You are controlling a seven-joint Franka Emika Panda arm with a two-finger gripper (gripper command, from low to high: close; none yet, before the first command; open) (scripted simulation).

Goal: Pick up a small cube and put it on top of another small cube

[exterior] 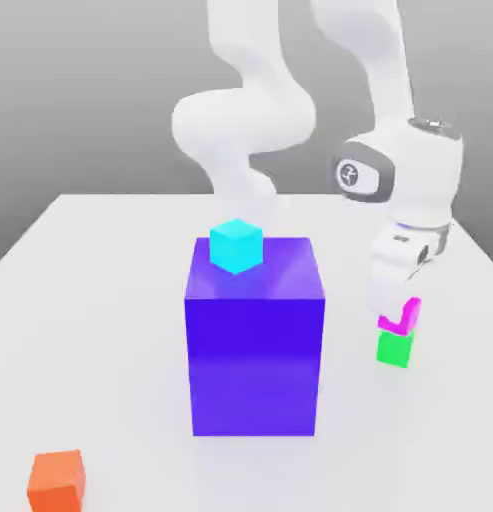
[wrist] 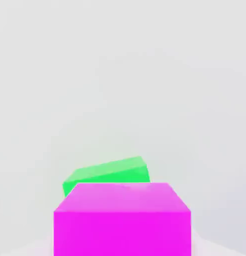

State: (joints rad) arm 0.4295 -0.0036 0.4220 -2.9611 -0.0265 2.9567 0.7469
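The gripper hangs at the exterior view's right, at about 3 o'clock from the big blue-purple block, with the white hand above it pointing downward. Its lower end stands directly against the magenta cube; the fingers themselves are masked by the white hand body, so whether they are parted or clamped on the cube cannot be told from either view, and whether they touch the cube cannot be confirmed.

The magenta cube sits at 6 o'clock from the gripper, immediately beneath it. It rests on top of the green cube, the two faces touching. In the exterior view the magenta cube appears offset slightly toward the right of the green cube, and its upper left part is hidden by the hand.

In the hand view, the magenta cube is nearest the camera, with the green cube showing behind and beneath it, rotated relative to the magenta cube.

The green cube stands on the white table, near the blue-purple block's lower right corner but apart from it.

A cyan cube rests on top of the blue-purple block toward its back edge. An orange cube lies on the table at about 8 o'clock from the block, well apart from the stack.
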